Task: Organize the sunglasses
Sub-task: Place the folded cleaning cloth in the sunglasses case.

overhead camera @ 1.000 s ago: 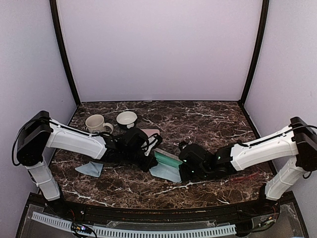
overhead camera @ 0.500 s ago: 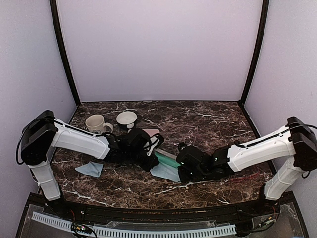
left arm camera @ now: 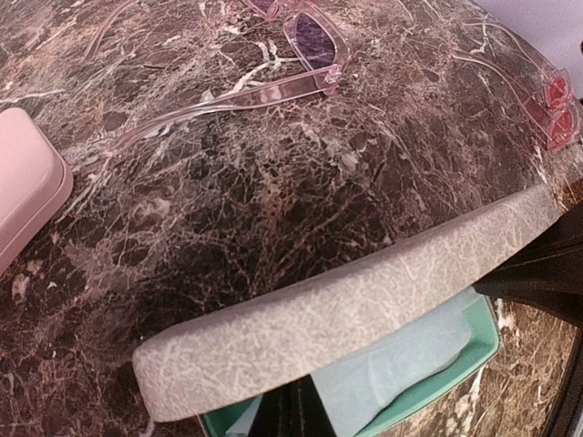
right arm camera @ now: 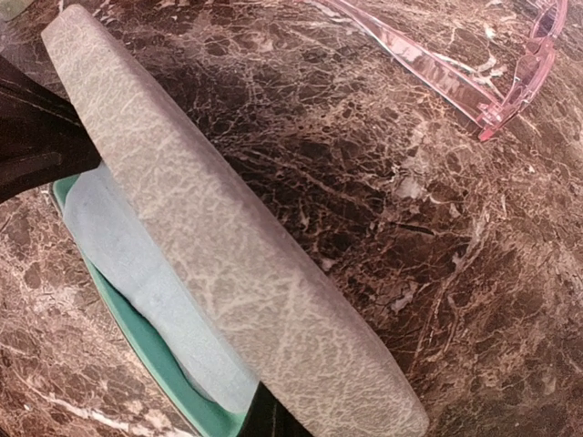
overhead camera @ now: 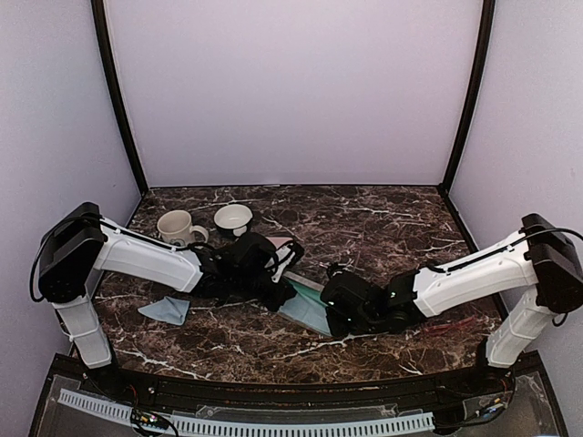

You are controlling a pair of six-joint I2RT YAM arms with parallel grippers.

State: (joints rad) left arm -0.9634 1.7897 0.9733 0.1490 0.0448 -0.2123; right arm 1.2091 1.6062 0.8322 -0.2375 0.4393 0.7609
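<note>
Both arms reach low over the marble table (overhead camera: pixel 392 214) and meet at its middle, at an open grey case (overhead camera: pixel 305 302). The left gripper (overhead camera: pixel 276 289) is at the left end of the case and the right gripper (overhead camera: pixel 333 306) is at its right end. In both wrist views the raised grey lid (left arm camera: pixel 364 305) fills the front, and a small dark piece shows at the bottom edge and a larger one at the side. From this it cannot be told how wide the fingers of either gripper stand, nor whether they have hold of the case.

Under the lid the case has a teal lining, and a light-blue cloth (left arm camera: pixel 410 364) lies inside it. No glasses can be seen in the case.

The sunglasses lie on the bare table beyond the lid, apart from the case. The pink-framed sunglasses (left arm camera: pixel 305 41) with dark lenses lie with one arm stretched out toward the left. The red-lensed sunglasses (left arm camera: pixel 551 96) are near the right edge of the left wrist view, well apart from the first pair.

A closed pink case (left arm camera: pixel 27 187) lies to the left. Behind the left arm stand a cream mug (overhead camera: pixel 178 226) and a white bowl (overhead camera: pixel 233 218), close together. A second light-blue cloth (overhead camera: pixel 166 309) lies near the front left.
</note>
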